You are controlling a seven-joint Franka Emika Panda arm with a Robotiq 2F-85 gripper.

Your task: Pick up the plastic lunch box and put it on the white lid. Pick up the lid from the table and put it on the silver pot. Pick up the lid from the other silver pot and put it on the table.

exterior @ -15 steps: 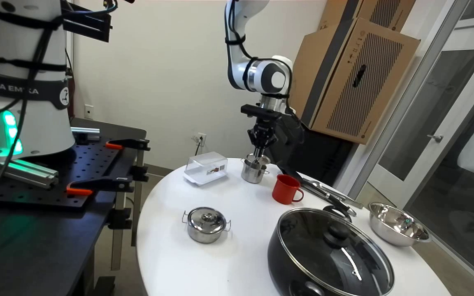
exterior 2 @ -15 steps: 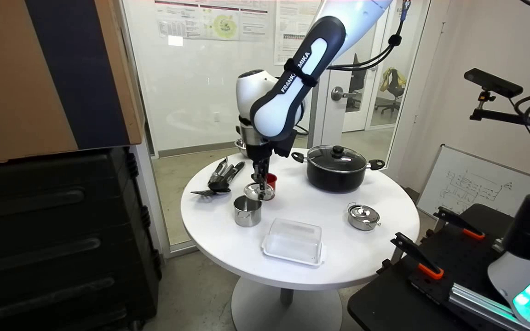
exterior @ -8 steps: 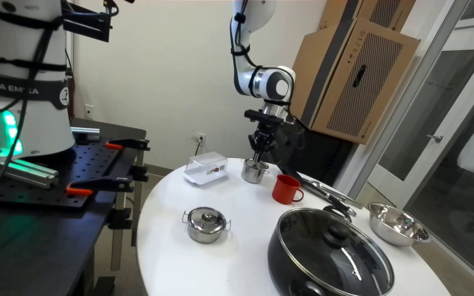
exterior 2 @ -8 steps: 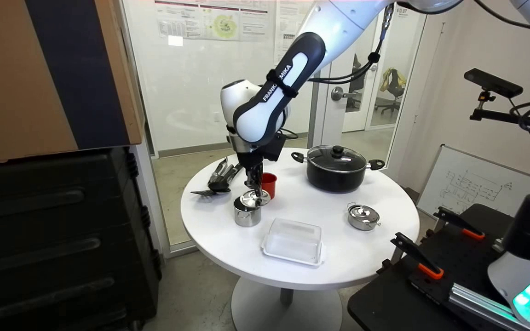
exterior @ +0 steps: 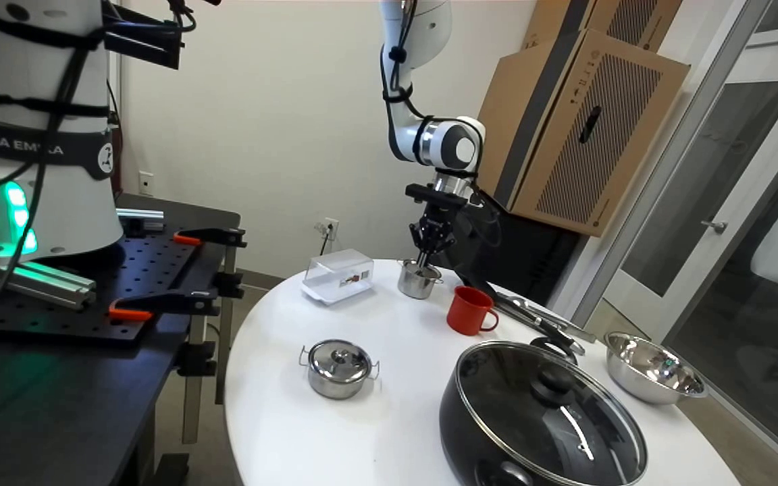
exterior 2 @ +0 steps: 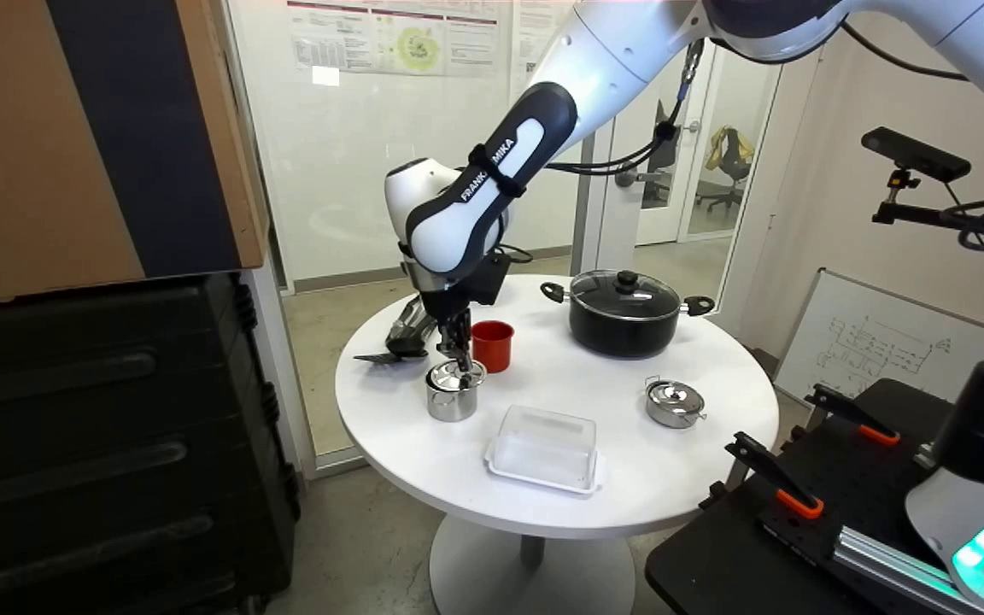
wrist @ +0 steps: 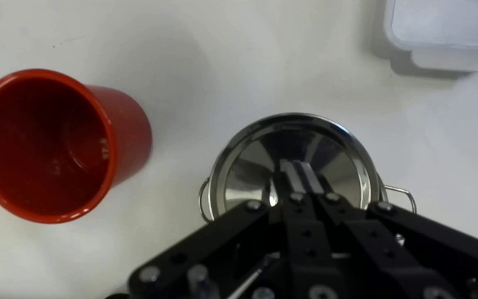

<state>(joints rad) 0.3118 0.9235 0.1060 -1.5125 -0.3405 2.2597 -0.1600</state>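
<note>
Polished steel lid [wrist: 295, 143] is positioned over the mouth of the narrow steel pot [exterior 2: 452, 404], which stands on the round white tabletop [exterior 2: 671, 478]. The gripper [wrist: 298, 164] points down at the centre of this lid, its jaws closed and clamped on it; whether the lid is fully seated cannot be confirmed from these views. The translucent plastic lunch box [exterior 2: 546, 437] rests on the flat white lid [exterior: 328, 297]. The squat steel pot [exterior: 337, 387] stands well apart, its knobbed lid [exterior: 342, 366] in place. The red mug [exterior: 468, 312] is upright near the narrow steel pot.
</note>
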